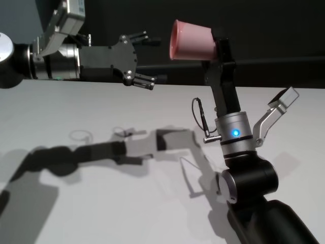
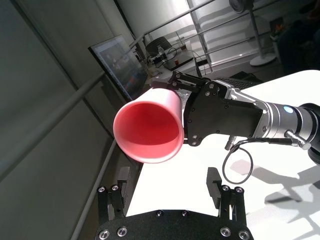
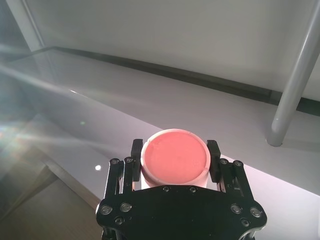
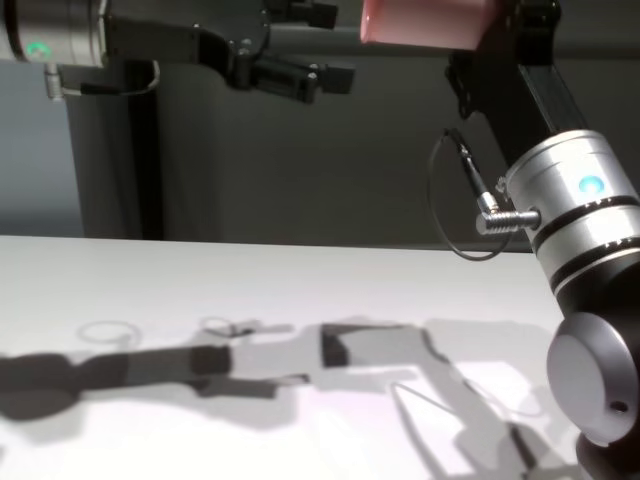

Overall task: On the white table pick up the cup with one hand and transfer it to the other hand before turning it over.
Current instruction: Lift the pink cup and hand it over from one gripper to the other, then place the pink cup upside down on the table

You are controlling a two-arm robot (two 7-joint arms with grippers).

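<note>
The pink cup (image 1: 192, 40) is held high above the white table (image 1: 101, 203), lying on its side with its mouth towards my left gripper. My right gripper (image 1: 221, 50) is shut on the cup near its base. In the right wrist view its fingers (image 3: 213, 156) clamp either side of the cup's base (image 3: 175, 162). My left gripper (image 1: 148, 58) is open and empty, level with the cup and a short way to its left. In the left wrist view the cup's mouth (image 2: 150, 127) faces the open left gripper (image 2: 167, 195). The chest view shows the cup (image 4: 425, 22) at the top edge.
The arms' shadows lie across the middle of the table (image 4: 250, 360). A dark wall (image 1: 254, 25) stands behind the table's far edge. A thin cable loop (image 1: 199, 114) hangs beside my right wrist.
</note>
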